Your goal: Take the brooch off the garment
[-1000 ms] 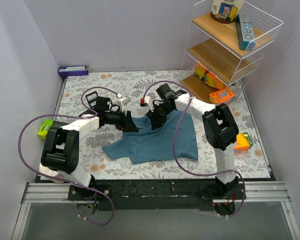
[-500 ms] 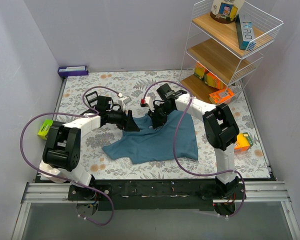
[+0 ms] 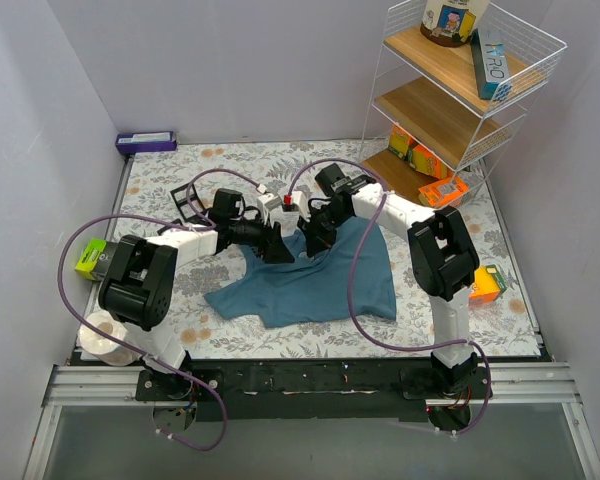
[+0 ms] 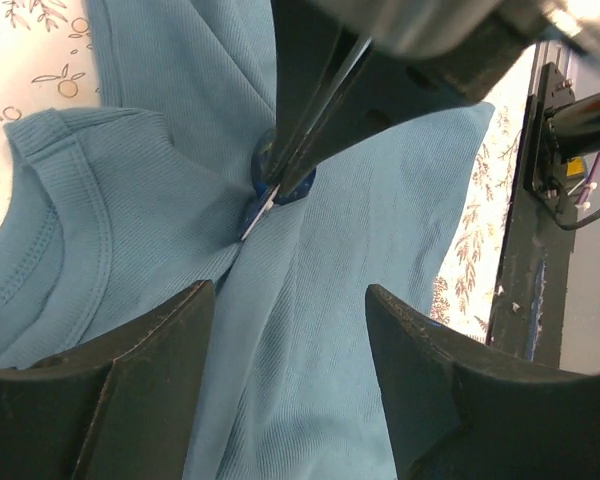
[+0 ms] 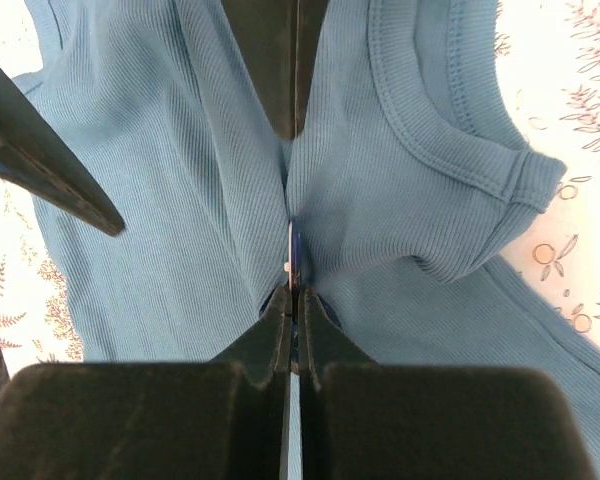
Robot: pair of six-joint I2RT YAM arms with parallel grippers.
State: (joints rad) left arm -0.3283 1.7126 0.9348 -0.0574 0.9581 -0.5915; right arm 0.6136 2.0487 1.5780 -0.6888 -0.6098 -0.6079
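The teal garment (image 3: 310, 285) lies on the floral table, bunched up at its far end. My right gripper (image 5: 292, 295) is shut on the brooch (image 5: 292, 258), a thin disc seen edge-on, with cloth pulled into folds around it. In the left wrist view the brooch (image 4: 278, 187) looks dark blue with a whitish edge, pinched between the right gripper's fingers (image 4: 310, 100). My left gripper (image 4: 290, 300) is open, its jaws wide apart just above the cloth, close beside the brooch. In the top view both grippers, left (image 3: 280, 246) and right (image 3: 310, 243), meet at the shirt's far edge.
A wire shelf (image 3: 460, 100) with boxes stands at the back right. A purple box (image 3: 146, 141) lies at the back left, a green-yellow item (image 3: 88, 258) at the left edge, an orange box (image 3: 487, 284) at the right, a white roll (image 3: 105, 335) near the left arm's base.
My left arm has moved right, bringing its open gripper onto the shirt next to the right gripper. The right gripper has closed in place.
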